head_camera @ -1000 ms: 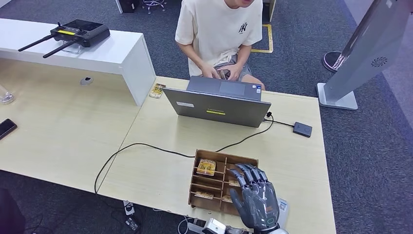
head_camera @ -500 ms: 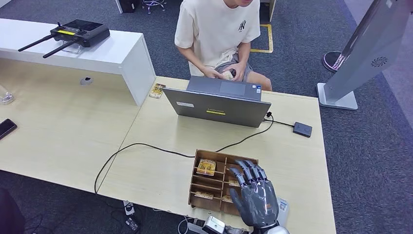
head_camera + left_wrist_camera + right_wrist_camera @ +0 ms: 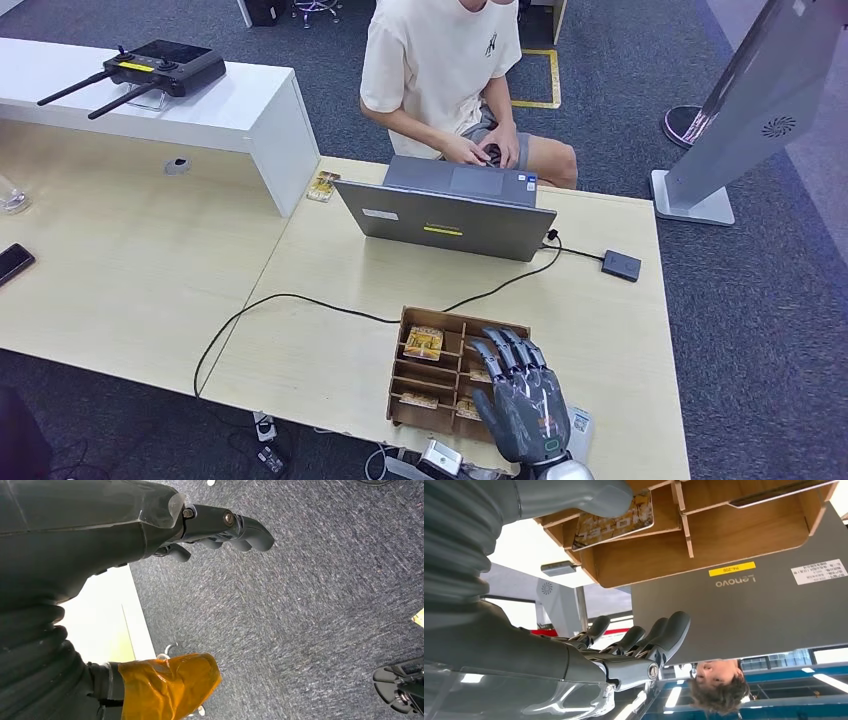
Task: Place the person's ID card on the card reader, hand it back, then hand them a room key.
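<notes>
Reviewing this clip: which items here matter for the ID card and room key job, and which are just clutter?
Job items: wooden card box, yellow key card, black card reader, right robot hand over the box.

Clutter: laptop, remote controller, phone.

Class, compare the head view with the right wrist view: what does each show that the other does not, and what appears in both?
Head view alone: the whole desk, the black cable across it, the small black box at the cable's end, the remote controller on the white counter, and the carpet.

Right wrist view alone: the laptop lid's yellow label up close and ceiling lights beyond.

Both: the right hand, open above the wooden card box, a yellow card in a slot, the laptop, and the person.
</notes>
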`<action>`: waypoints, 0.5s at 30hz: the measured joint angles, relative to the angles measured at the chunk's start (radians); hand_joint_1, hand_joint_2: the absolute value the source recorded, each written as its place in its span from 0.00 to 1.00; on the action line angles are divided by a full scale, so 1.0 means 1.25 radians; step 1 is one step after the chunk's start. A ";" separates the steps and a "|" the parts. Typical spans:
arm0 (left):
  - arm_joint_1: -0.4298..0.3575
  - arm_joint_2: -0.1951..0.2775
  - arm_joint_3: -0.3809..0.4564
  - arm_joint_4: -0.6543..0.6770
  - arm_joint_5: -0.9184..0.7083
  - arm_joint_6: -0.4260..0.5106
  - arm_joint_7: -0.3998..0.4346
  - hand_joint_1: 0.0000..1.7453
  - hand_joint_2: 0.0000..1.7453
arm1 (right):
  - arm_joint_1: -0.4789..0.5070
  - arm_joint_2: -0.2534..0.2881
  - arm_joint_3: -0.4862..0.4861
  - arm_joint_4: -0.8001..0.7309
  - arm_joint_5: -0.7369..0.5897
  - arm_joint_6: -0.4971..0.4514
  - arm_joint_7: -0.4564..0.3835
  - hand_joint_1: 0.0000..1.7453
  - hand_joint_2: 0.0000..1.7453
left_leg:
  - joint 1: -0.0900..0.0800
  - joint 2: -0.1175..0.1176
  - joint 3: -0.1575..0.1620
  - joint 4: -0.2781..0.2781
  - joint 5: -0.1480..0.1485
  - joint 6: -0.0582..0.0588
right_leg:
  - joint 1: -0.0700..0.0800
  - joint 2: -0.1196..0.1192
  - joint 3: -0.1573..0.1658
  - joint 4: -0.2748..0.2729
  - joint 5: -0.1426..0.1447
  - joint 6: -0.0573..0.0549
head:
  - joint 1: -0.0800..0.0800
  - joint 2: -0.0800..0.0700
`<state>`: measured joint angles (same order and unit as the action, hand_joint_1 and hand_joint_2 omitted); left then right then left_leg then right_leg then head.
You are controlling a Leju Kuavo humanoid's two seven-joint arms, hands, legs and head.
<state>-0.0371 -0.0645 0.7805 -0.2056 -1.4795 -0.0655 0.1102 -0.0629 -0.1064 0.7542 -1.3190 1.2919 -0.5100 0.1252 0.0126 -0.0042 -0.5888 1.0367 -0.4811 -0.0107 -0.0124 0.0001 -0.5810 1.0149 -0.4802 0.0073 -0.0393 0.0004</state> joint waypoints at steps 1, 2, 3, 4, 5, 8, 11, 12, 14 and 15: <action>0.000 0.000 0.000 0.000 0.000 0.000 0.000 0.00 1.00 | 0.000 0.000 0.000 0.002 0.001 0.001 0.001 0.27 1.00 | 0.000 0.000 0.000 0.000 0.000 0.000 | 0.000 0.000 0.000 0.000 0.000 0.000 | 0.000 0.000; 0.000 0.000 0.000 0.000 0.000 0.000 0.000 0.00 1.00 | -0.001 0.000 0.000 0.005 0.002 0.001 0.002 0.28 1.00 | 0.000 0.000 0.000 0.000 0.000 0.000 | 0.000 0.000 0.000 0.000 0.000 0.000 | 0.000 0.000; 0.000 0.000 0.000 0.000 0.000 0.000 0.000 0.00 1.00 | -0.001 0.000 0.000 0.007 0.002 0.001 0.004 0.29 1.00 | 0.000 0.000 0.000 0.000 0.000 0.000 | 0.000 0.000 0.000 0.000 0.000 0.000 | 0.000 0.000; 0.000 0.000 0.000 0.000 0.000 0.000 0.000 0.00 1.00 | -0.001 0.000 0.000 0.009 0.003 0.001 0.006 0.30 1.00 | 0.000 0.000 0.000 0.000 0.000 0.000 | 0.000 0.000 0.000 0.000 0.000 0.000 | 0.000 0.000; 0.000 0.000 0.000 0.000 0.000 0.000 0.000 0.00 1.00 | -0.002 0.000 0.000 0.012 0.004 0.002 0.007 0.30 1.00 | 0.000 0.000 0.000 0.000 0.000 0.000 | 0.000 0.000 0.000 0.000 0.000 0.000 | 0.000 0.000; 0.000 0.000 0.000 0.000 -0.001 0.000 0.000 0.00 1.00 | -0.005 0.000 -0.002 0.021 0.005 0.003 0.011 0.30 1.00 | 0.000 0.000 0.000 0.000 0.000 0.000 | 0.000 0.000 0.000 0.000 0.000 0.000 | 0.000 0.000; 0.000 0.000 0.000 0.000 -0.001 0.000 0.000 0.00 1.00 | -0.006 0.001 -0.003 0.029 0.007 0.003 0.014 0.34 1.00 | 0.000 0.000 0.000 0.000 0.000 0.000 | 0.000 0.000 0.000 0.000 0.000 0.000 | 0.000 0.000; 0.000 0.000 0.000 0.000 -0.001 0.000 0.000 0.00 1.00 | -0.007 0.002 -0.004 0.032 0.007 0.003 0.015 0.36 1.00 | 0.000 0.000 0.000 0.000 0.000 0.000 | 0.000 0.000 0.000 0.000 0.000 0.000 | 0.000 0.000; 0.000 0.000 0.000 0.000 -0.001 0.000 0.000 0.00 1.00 | -0.008 0.004 -0.006 0.036 0.008 0.003 0.015 0.42 1.00 | 0.000 0.000 0.000 0.000 0.000 0.000 | 0.000 0.000 0.000 0.000 0.000 0.000 | 0.000 0.000; 0.000 0.000 0.000 0.000 -0.001 0.000 0.000 0.00 1.00 | -0.008 0.005 -0.006 0.038 0.008 0.003 0.015 0.52 1.00 | 0.000 0.000 0.000 0.000 0.000 0.000 | 0.000 0.000 0.000 0.000 0.000 0.000 | 0.000 0.000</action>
<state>-0.0371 -0.0645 0.7805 -0.2056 -1.4813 -0.0656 0.1102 -0.0734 -0.1007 0.7463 -1.2714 1.3020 -0.5058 0.1438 0.0126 -0.0042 -0.5887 1.0367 -0.4810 -0.0107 -0.0124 0.0002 -0.5810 1.0149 -0.4801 0.0073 -0.0391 0.0004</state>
